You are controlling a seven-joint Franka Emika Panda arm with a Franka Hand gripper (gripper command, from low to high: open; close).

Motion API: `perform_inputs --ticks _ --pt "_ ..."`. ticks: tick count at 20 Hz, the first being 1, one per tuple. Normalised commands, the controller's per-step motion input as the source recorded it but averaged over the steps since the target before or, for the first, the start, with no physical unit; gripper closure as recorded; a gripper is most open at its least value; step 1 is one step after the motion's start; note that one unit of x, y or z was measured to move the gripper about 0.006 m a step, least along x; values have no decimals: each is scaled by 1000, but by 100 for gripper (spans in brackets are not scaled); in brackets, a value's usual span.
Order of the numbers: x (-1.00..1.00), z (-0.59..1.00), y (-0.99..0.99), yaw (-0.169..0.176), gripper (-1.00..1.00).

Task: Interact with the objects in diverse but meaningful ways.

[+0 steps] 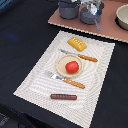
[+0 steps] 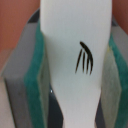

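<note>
A dark worktop [image 1: 20, 30] carries a pale ribbed placemat [image 1: 35, 80], seen at an angle. On the mat, a red tomato [image 1: 72, 66] sits on a small round tan plate [image 1: 62, 64] near the middle. A yellow-orange ridged bread block [image 1: 77, 44] lies on the far side of the plate, and a brown sausage [image 1: 63, 96] lies on the near side, its long axis running across the mat from left to right. A knife [image 1: 80, 56] and a fork [image 1: 66, 80] with orange handles lie on either side of the plate. Far back, on a reddish board [image 1: 107, 31], stand two grey pots [image 1: 68, 9], and the tool [image 1: 93, 7] hangs above the right-hand pot. The wrist view shows a white toy fish with a dark mark filling the frame, its long axis running along the tool, with green-padded fingers [image 2: 34, 75] pressed on both sides, so the tool appears closed around the fish. The mat items all lie nearer and to the left of the tool, well apart from it, so any placing there probably means travelling toward the near side.
</note>
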Motion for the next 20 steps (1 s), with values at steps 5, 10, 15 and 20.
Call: perform_inputs --ticks 5,10,15,20 --pt "404 215 773 -1 100" --pt "422 214 727 0 100" --pt "301 41 518 0 -100" --pt "342 55 388 0 -100"
